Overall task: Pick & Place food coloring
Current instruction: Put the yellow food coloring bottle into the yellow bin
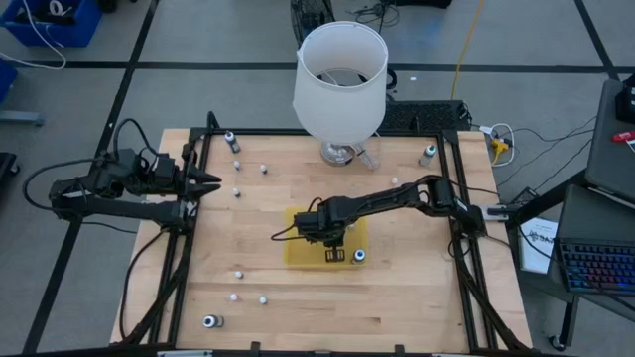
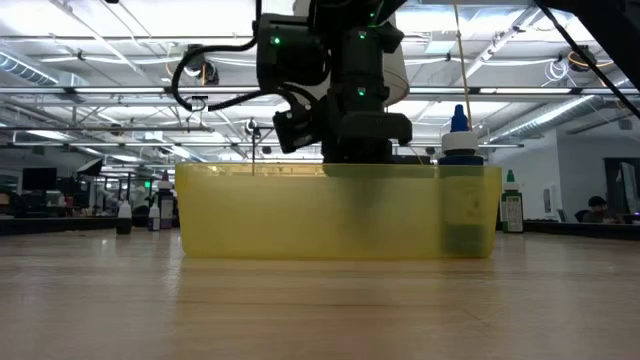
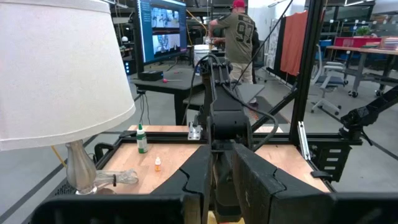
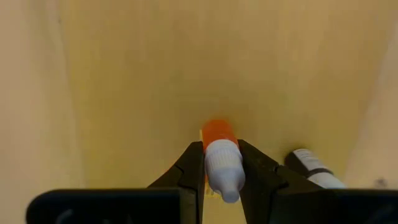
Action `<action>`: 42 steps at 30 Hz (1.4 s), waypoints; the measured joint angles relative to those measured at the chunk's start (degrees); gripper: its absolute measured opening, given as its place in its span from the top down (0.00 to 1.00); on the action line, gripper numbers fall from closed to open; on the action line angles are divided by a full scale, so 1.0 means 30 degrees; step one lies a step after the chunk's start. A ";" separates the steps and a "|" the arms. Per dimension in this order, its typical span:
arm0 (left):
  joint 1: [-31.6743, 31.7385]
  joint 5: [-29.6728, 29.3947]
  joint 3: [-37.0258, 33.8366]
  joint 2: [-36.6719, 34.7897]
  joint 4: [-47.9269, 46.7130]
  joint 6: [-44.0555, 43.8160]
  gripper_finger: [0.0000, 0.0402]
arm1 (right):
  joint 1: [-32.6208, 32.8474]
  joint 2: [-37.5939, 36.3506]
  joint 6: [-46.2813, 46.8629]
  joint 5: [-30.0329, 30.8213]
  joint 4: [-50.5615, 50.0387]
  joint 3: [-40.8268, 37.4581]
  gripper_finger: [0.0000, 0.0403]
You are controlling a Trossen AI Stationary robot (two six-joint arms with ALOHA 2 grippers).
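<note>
The right gripper (image 4: 222, 171) hangs low inside the yellow tray (image 1: 298, 250) at the middle of the table (image 1: 417, 297), its fingers pinching a small orange food coloring bottle with a white cap (image 4: 221, 155) (cap end pointing toward the wrist). A second bottle (image 4: 311, 167) stands just beside it in the tray, and others are scattered over the table. The left gripper (image 1: 206, 184) waits at the table's left edge, its fingers nearly closed.

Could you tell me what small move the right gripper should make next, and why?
Probably open the fingers: the right gripper is shut on a white-capped orange bottle low over the yellow tray, beside another bottle.
</note>
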 joint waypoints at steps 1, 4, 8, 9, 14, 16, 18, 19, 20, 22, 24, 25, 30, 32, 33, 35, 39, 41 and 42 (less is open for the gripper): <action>0.0000 0.0001 -0.0001 -0.0004 -0.0001 0.0000 0.83 | -0.0019 0.0000 0.0032 0.0003 -0.0021 -0.0098 0.86; 0.0000 0.0001 0.0004 0.0001 0.0001 0.0000 0.83 | -0.0088 -0.0045 0.0263 -0.0002 -0.0113 -0.0313 0.86; 0.0000 -0.0001 -0.0001 0.0001 -0.0001 0.0000 0.83 | -0.0120 -0.0066 0.0294 -0.0017 -0.0287 -0.0401 0.86; 0.0000 0.0005 -0.0001 0.0001 -0.0001 0.0000 0.83 | -0.0120 -0.0066 0.0294 -0.0017 -0.0272 -0.0409 0.85; 0.0000 0.0002 -0.0001 -0.0003 -0.0001 0.0000 0.83 | -0.0120 -0.0001 0.0360 -0.0024 -0.0205 -0.0458 0.74; 0.0000 0.0006 0.0004 0.0001 -0.0001 0.0000 0.83 | -0.0120 0.0044 0.0367 -0.0024 -0.0236 -0.0488 0.70; 0.0000 -0.0001 0.0000 0.0001 -0.0001 0.0000 0.83 | -0.0120 0.0022 0.0360 -0.0018 -0.0188 -0.0481 0.68; 0.0000 0.0005 -0.0001 0.0000 -0.0001 0.0000 0.83 | -0.0120 0.0022 0.0362 -0.0024 -0.0156 -0.0481 0.68; 0.0000 0.0006 -0.0001 0.0001 -0.0001 0.0000 0.83 | -0.0120 0.0022 0.0360 -0.0024 -0.0126 -0.0481 0.67; 0.0000 -0.0001 0.0007 0.0001 0.0006 0.0000 0.83 | -0.0120 -0.0155 0.0367 -0.0015 -0.0101 -0.0481 0.67; -0.0007 0.0002 0.0003 -0.0003 0.0003 0.0000 0.83 | -0.0120 -0.0319 0.0367 -0.0002 -0.0017 -0.0353 0.67; -0.0007 0.0001 0.0004 -0.0004 0.0004 0.0000 0.83 | -0.0120 -0.0510 0.0366 0.0026 -0.0038 -0.0321 0.67; -0.0007 0.0006 -0.0001 0.0001 -0.0001 0.0000 0.83 | -0.0120 -0.1725 0.0367 0.0041 0.0176 -0.0307 0.68; -0.0007 -0.0009 0.0001 -0.0007 0.0007 0.0000 0.83 | -0.0120 -0.2380 0.0444 0.0057 0.0223 -0.0307 0.68; -0.0007 -0.0004 0.0004 -0.0002 -0.0001 0.0000 0.83 | -0.0120 -0.2744 0.0477 0.0073 0.0171 -0.0307 0.68; -0.0007 -0.0001 0.0002 0.0001 -0.0001 0.0000 0.83 | -0.0173 -0.3545 0.0615 0.0077 -0.0168 -0.0307 0.68; -0.0007 -0.0001 -0.0001 0.0001 -0.0001 0.0000 0.83 | -0.0428 -0.5535 0.1341 0.0858 -0.2102 -0.0307 0.68; -0.0007 -0.0001 0.0003 -0.0001 -0.0001 0.0000 0.83 | -0.0589 -0.6673 0.1805 0.2537 -0.3423 -0.0554 0.68; -0.0007 -0.0001 0.0004 0.0001 -0.0001 0.0000 0.83 | -0.0696 -0.7141 0.1857 0.3460 -0.3986 -0.0726 0.68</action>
